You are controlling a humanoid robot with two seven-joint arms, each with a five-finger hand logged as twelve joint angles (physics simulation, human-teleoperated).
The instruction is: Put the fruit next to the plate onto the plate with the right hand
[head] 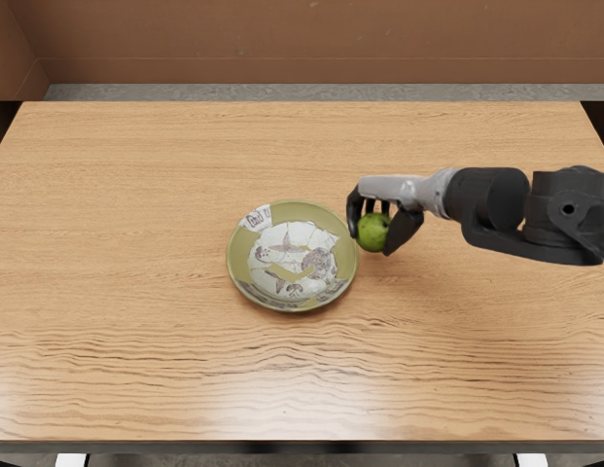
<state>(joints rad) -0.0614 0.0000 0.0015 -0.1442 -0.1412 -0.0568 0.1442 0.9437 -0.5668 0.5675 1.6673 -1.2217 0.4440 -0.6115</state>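
A small green fruit sits just right of the plate's rim, and I cannot tell whether it rests on the table or is lifted a little. My right hand reaches in from the right edge and its dark fingers curl around the fruit from above and both sides. The olive-rimmed plate with a white patterned centre lies on the table near the middle, with nothing on it. The left arm is out of view.
The wooden table spreads wide on all sides of the plate. A brown wall runs along the back edge of the table.
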